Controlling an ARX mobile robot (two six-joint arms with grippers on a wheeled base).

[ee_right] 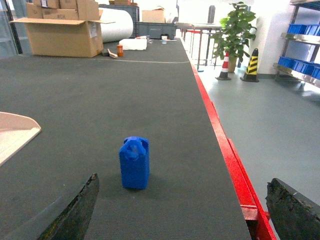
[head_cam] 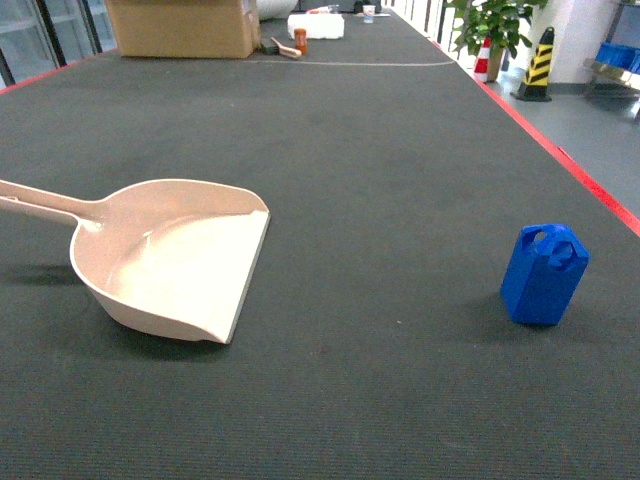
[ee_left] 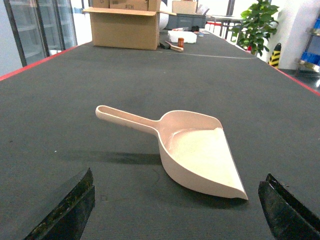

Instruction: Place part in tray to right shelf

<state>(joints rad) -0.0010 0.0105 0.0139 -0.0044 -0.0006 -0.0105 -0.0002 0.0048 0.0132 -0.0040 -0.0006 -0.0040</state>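
Here both grippers' fingers gape wide, holding nothing.

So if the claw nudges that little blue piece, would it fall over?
Possibly. The blue piece stands upright, taller than its base is wide, so a high push might tip it. Its blocky sides suggest it won't roll, and the dark mat looks grippy rather than slick.
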